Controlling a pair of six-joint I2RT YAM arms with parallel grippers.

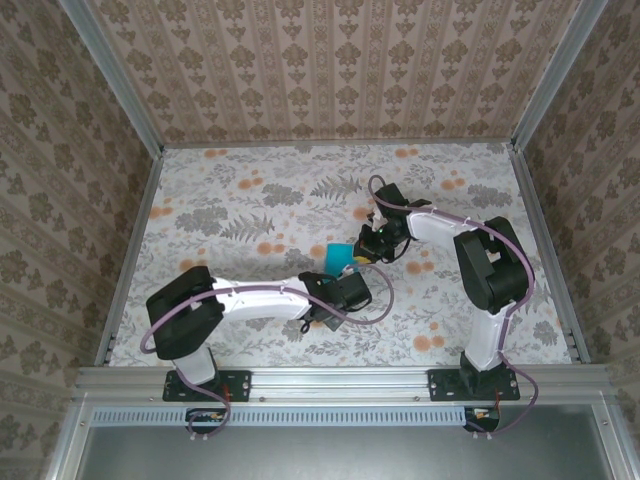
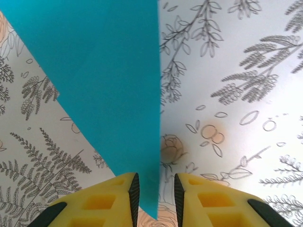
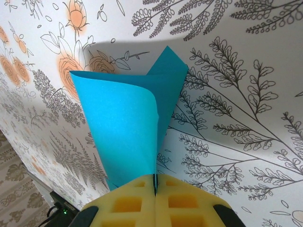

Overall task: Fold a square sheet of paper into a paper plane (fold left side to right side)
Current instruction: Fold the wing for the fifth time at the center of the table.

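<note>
Square sheet of paper (image 3: 123,127), curled over, is pinched in the closed right claw (image 3: 155,182); left claw (image 2: 155,187), at its 6 o'clock, stands slightly parted around a corner.

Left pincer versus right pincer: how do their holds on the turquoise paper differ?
The left pincer has its fingers apart, the pointed tip of the turquoise-blue sheet of paper in the gap; the right pincer has them pressed together on the sheet. Near the left pincer the sheet looks flat; at the right pincer it curls over. Both have yellow fingers.
</note>
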